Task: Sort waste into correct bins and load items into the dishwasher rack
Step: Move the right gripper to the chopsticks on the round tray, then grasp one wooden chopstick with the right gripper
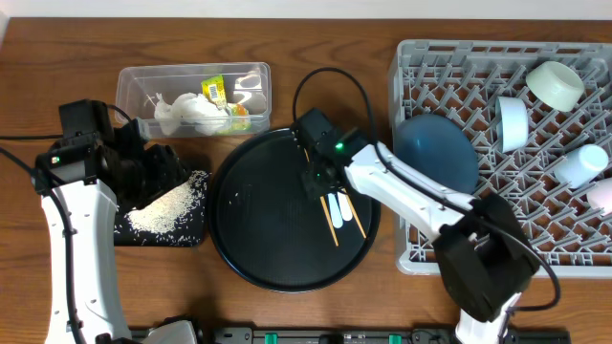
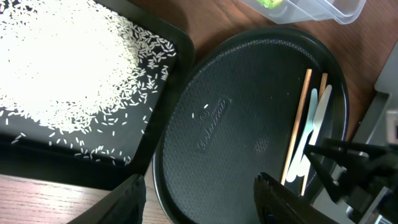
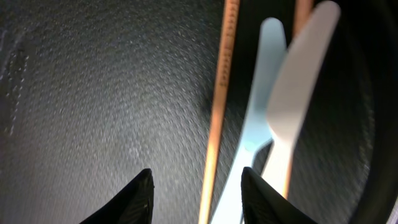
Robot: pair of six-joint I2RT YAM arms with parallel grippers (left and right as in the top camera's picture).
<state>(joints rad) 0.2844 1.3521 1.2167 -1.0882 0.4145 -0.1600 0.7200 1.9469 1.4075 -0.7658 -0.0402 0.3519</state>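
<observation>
The dishwasher rack [image 1: 421,57] holds the blue bowl [image 1: 435,153] and cups [image 1: 555,81]. Over the round black tray [image 1: 258,220] I keep my right gripper [image 3: 196,186] with jaws apart astride a chopstick [image 3: 222,81] beside the white spoon [image 3: 305,68], placed to pinch it. My left gripper [image 2: 199,193] hangs open and empty by the shallow black tray [image 2: 180,56] of rice [image 2: 56,62]; the round tray's embossed script is unreadable.

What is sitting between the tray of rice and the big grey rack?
The large round black tray, seen best overhead. Chopsticks and white utensils lie on its half nearer the rack, by the right gripper.
</observation>
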